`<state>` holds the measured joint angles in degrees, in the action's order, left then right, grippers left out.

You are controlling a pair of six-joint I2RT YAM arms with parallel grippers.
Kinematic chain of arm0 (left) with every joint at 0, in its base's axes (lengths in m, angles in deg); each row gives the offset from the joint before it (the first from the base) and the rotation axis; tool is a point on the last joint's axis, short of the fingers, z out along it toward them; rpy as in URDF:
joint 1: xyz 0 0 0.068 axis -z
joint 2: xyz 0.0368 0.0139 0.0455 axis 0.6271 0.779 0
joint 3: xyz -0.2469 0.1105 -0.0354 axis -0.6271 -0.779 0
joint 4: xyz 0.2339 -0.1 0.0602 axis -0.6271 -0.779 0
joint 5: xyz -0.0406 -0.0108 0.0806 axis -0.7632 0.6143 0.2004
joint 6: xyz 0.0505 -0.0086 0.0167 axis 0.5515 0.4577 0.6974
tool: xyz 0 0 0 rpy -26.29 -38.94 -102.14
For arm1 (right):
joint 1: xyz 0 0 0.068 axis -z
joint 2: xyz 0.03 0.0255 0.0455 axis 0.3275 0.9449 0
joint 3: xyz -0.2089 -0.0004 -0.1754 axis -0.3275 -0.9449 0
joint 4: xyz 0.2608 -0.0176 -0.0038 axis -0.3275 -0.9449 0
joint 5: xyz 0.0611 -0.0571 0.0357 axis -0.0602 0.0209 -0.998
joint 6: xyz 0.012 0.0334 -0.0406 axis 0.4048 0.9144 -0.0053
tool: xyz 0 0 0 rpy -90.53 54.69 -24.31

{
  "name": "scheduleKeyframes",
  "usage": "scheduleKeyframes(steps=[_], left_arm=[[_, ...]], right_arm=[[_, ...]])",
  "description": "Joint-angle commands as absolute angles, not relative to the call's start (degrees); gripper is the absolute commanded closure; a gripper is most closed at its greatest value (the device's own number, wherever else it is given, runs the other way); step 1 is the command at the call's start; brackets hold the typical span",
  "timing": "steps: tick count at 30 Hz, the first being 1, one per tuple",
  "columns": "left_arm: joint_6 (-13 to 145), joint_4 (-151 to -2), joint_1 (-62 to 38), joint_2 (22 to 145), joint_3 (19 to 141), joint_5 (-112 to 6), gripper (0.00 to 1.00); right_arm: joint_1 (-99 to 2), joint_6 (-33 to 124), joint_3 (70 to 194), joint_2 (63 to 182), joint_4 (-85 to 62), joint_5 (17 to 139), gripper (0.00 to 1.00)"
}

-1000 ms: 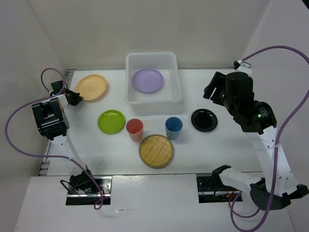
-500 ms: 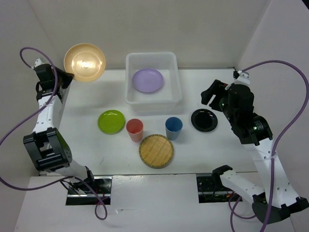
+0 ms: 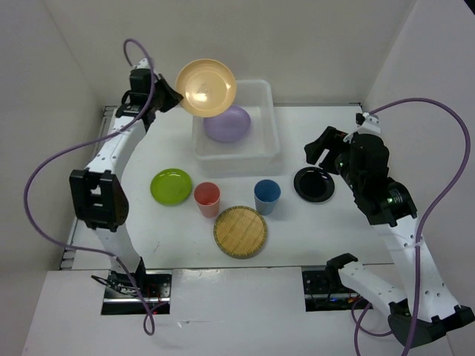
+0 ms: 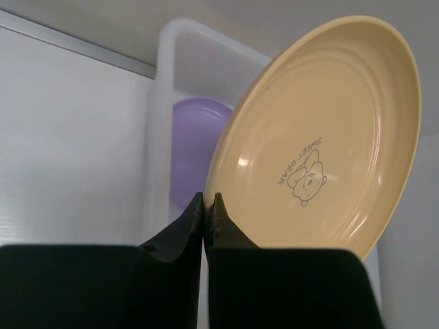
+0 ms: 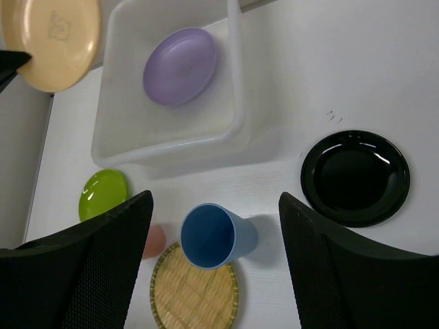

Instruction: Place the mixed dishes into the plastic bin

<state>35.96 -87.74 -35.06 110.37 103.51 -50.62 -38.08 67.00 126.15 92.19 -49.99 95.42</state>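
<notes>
— What surrounds the table (image 3: pixel 297 222)?
— I see plain white panels: a far wall (image 3: pixel 312 44), a left wall (image 3: pixel 37 89), a right wall (image 3: pixel 438 44).
— Light?
— Even and soft from here; only faint shadows on the white tabletop.

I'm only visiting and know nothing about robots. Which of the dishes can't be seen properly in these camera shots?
1. Purple plate: in the top view its far edge is covered by the held-up orange plate, and the left wrist view shows only a sliver beside that plate.
2. Coral cup: in the right wrist view it is mostly behind a finger of the right gripper.
3. Wicker plate: in the right wrist view it is cut off by the bottom edge.
</notes>
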Motion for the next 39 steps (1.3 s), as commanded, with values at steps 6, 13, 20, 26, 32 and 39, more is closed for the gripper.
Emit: scheduleKeyframes(steps=[6,13,20,26,32,39], left_arm=[[38.74,-96.22,-26.27,128.16,125.23,-41.74,1.00],[39.80,-104.48,-22.75,140.58,139.39,-37.33,1.00],[39.80,-113.54,-21.69,152.43,155.00,-32.76,1.00],[40.33,-128.67,-21.69,169.07,187.52,-30.90,1.00],[39.71,-129.99,-21.69,170.57,185.56,-30.90,0.73],[42.25,-129.63,-20.64,168.12,187.04,-30.82,0.37]], right_arm=[[-37.75,69.27,125.10,89.99,-46.23,91.30,0.21],[-37.75,69.27,125.10,89.46,-46.23,91.90,0.20],[-37.22,68.75,124.57,89.46,-46.75,92.43,0.20],[-37.22,68.74,123.43,89.46,-47.28,92.96,0.18],[-37.22,68.74,122.29,90.07,-47.28,93.58,0.17],[-37.22,69.97,117.64,91.83,-46.05,97.01,0.15]])
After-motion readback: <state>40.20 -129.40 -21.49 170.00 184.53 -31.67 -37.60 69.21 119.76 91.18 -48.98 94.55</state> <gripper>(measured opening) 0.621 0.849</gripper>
